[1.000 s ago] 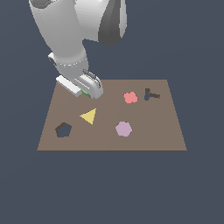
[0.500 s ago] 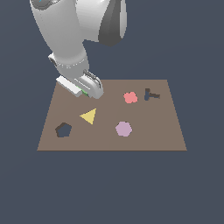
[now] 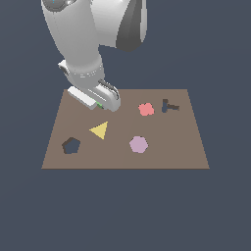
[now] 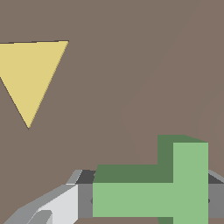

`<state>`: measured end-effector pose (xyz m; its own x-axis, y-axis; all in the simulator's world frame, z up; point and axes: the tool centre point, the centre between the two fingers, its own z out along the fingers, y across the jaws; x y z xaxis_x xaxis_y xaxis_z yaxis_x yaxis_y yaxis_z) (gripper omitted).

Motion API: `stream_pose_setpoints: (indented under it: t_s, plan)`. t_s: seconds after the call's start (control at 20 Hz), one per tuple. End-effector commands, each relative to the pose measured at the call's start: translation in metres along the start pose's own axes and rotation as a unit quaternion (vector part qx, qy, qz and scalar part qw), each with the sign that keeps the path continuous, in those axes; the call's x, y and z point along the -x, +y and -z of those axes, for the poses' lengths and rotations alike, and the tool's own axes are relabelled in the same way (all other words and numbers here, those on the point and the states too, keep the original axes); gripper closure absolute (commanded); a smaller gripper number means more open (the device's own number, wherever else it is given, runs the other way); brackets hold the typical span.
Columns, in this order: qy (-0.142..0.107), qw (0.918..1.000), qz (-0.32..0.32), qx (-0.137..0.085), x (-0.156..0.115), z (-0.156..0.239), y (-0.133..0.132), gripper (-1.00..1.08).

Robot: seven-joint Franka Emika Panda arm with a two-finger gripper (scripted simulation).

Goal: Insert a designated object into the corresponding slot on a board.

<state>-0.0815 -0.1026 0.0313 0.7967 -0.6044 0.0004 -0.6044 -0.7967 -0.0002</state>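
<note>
The green T-shaped block (image 4: 151,199) sits between my gripper's grey fingers (image 4: 59,205) in the wrist view, touched on both sides. In the exterior view only a sliver of green (image 3: 100,104) shows under my gripper (image 3: 102,104), which is low over the back left part of the brown board (image 3: 171,147). The dark T-shaped slot (image 3: 169,106) is at the board's back right, well to the exterior view's right of the gripper. I cannot tell whether the block rests on the board or hangs just above it.
A yellow triangle (image 3: 99,130) lies just in front of the gripper and also shows in the wrist view (image 4: 30,74). A red flower piece (image 3: 145,109) lies beside the slot. A pink hexagon (image 3: 138,144) and a dark pentagon recess (image 3: 71,145) are toward the front.
</note>
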Motion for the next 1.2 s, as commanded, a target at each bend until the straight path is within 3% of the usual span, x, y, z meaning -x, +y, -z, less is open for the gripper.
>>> stream_pose_setpoints:
  t_s: [0.0,0.3,0.75,1.15]
  plan:
    - [0.000,0.9999,0.012,0.000,0.006,0.001,-0.015,1.08]
    - [0.000,0.9982,0.060,0.000,0.035,0.003,-0.071,1.08]
    - [0.000,0.9877,0.156,0.000,0.110,0.008,-0.177,1.08]
    - [0.000,0.9800,0.199,0.000,0.148,0.010,-0.220,1.08]
